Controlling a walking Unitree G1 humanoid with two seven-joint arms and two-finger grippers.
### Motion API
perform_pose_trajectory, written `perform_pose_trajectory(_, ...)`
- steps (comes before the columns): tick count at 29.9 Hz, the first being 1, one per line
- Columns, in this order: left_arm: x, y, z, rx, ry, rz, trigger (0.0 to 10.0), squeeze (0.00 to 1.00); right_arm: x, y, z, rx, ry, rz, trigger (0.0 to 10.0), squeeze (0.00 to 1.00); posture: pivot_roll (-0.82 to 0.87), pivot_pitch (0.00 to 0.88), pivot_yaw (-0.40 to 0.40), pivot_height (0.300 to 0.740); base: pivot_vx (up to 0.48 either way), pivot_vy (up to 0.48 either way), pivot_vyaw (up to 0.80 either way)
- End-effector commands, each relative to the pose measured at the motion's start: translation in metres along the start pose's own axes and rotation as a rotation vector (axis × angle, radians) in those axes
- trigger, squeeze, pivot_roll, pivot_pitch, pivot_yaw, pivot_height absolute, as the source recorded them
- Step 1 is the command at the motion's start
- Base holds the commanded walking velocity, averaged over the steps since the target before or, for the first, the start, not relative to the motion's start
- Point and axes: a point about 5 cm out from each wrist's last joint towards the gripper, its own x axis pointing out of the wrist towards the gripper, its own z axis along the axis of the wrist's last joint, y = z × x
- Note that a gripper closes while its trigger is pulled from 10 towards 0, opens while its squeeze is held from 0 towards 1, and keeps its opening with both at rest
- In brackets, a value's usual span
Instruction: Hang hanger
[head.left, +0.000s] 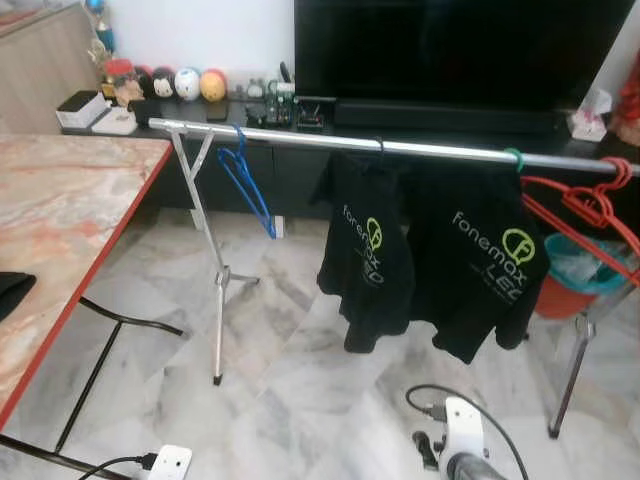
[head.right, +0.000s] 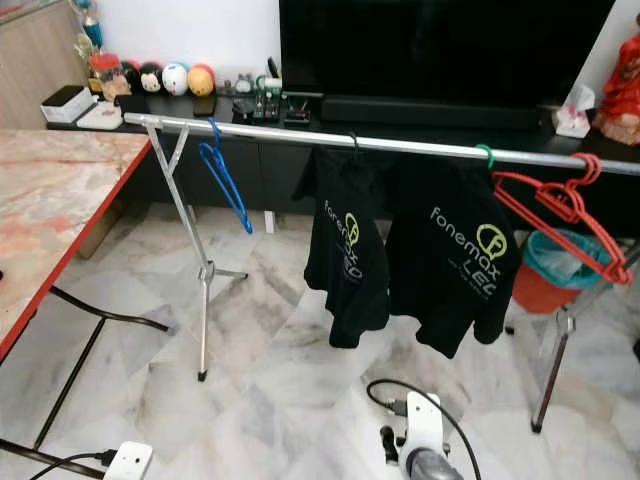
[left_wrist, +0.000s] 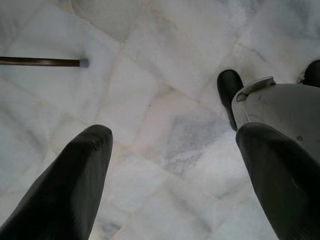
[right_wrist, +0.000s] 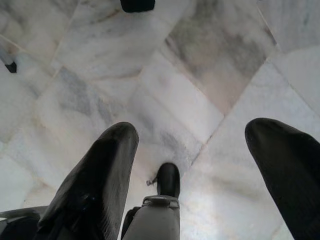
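Left wrist view: left gripper (left_wrist: 172, 175), fingers spread, nothing held, pointing down at marble floor (left_wrist: 150, 110). Right gripper (right_wrist: 192, 170) likewise spread and bare over the floor; both arms are moving.

Rail (head.left: 420, 149): steel, running left to right on a far stand, in front of a dark TV unit.

Blue hanger (head.left: 247, 182): hooked on the rail near its left end, bare. Judged light, stiff, thin wire or plastic, somewhat slick; best taken at the neck just under the hook.

Two black shirts (head.left: 440, 265): hung at mid-rail.

Red hangers (head.left: 585, 215): bunched at the right end, tilted.

Table (head.left: 60, 230): near left, marble-patterned top.
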Motion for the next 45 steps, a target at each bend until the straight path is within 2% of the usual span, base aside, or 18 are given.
perform_pose_trajectory(1, 0.000, -0.001, -0.004, 0.001, 0.014, -0.003, 10.0, 0.00, 0.000, -0.001, 0.001, 0.011, -0.008, -0.007, 10.0, 0.00, 0.00, 0.000, 0.013, 0.740, 0.000, 0.000, 0.00)
perform_pose_trajectory(9, 0.000, -0.002, -0.004, 0.000, 0.018, -0.015, 10.0, 0.00, 0.000, -0.002, 0.004, 0.016, -0.035, -0.009, 10.0, 0.00, 0.00, 0.000, 0.012, 0.740, 0.000, 0.000, 0.00)
perform_pose_trajectory(14, 0.000, -0.003, -0.004, -0.006, 0.016, -0.020, 10.0, 0.00, -0.001, -0.001, 0.012, -0.006, -0.130, 0.002, 10.0, 0.00, 0.00, 0.000, 0.010, 0.740, 0.000, 0.000, 0.00)
perform_pose_trajectory(20, 0.000, -0.002, -0.004, -0.005, 0.013, -0.014, 10.0, 0.00, -0.003, 0.001, 0.022, 0.053, -0.250, 0.032, 10.0, 0.00, 0.00, 0.000, 0.010, 0.740, 0.000, 0.000, 0.00)
perform_pose_trajectory(28, 0.000, -0.002, -0.004, -0.006, 0.009, -0.014, 10.0, 0.00, -0.005, 0.002, 0.027, 0.068, -0.321, 0.058, 10.0, 0.00, 0.00, 0.000, 0.008, 0.740, 0.000, 0.000, 0.00)
perform_pose_trajectory(29, 0.000, -0.002, -0.004, -0.004, 0.009, -0.014, 10.0, 0.00, -0.007, 0.003, 0.047, 0.055, -0.414, 0.054, 10.0, 0.00, 0.00, 0.000, 0.008, 0.740, 0.000, 0.000, 0.00)
perform_pose_trajectory(30, 0.000, -0.002, -0.005, 0.000, 0.010, -0.015, 10.0, 0.00, -0.012, 0.006, 0.084, 0.061, -0.579, 0.055, 10.0, 0.00, 0.00, 0.000, 0.009, 0.740, 0.000, 0.000, 0.00)
perform_pose_trajectory(31, 0.000, -0.002, -0.005, 0.000, 0.010, -0.015, 10.0, 0.00, -0.012, 0.006, 0.084, 0.061, -0.579, 0.055, 10.0, 0.00, 0.00, 0.000, 0.009, 0.740, 0.000, 0.000, 0.00)
perform_pose_trajectory(32, 0.000, -0.002, -0.005, 0.001, 0.011, -0.016, 10.0, 0.00, -0.018, 0.008, 0.105, 0.073, -0.680, 0.061, 10.0, 0.00, -0.01, 0.000, 0.009, 0.740, 0.000, 0.000, 0.00)
perform_pose_trajectory(35, 0.000, -0.003, -0.005, 0.005, 0.012, -0.017, 10.0, 0.00, -0.021, 0.010, 0.105, 0.066, -0.711, 0.073, 10.0, 0.00, -0.01, 0.000, 0.011, 0.740, 0.000, 0.000, 0.00)
perform_pose_trajectory(38, 0.000, -0.003, -0.006, 0.007, 0.013, -0.017, 10.0, 0.00, -0.023, 0.010, 0.097, 0.016, -0.719, 0.057, 10.0, 0.00, -0.01, 0.000, 0.012, 0.740, 0.000, 0.000, 0.00)
perform_pose_trajectory(40, 0.000, -0.003, -0.006, 0.008, 0.013, -0.017, 10.0, 0.00, -0.023, 0.010, 0.095, 0.026, -0.723, 0.049, 10.0, 0.00, 0.00, 0.000, 0.013, 0.740, 0.000, 0.000, 0.00)
perform_pose_trajectory(45, -0.001, -0.002, -0.008, 0.005, 0.016, -0.012, 10.0, 0.00, -0.033, 0.010, 0.098, -0.017, -0.816, 0.038, 10.0, 0.00, 0.00, 0.000, 0.011, 0.740, 0.000, 0.000, 0.00)
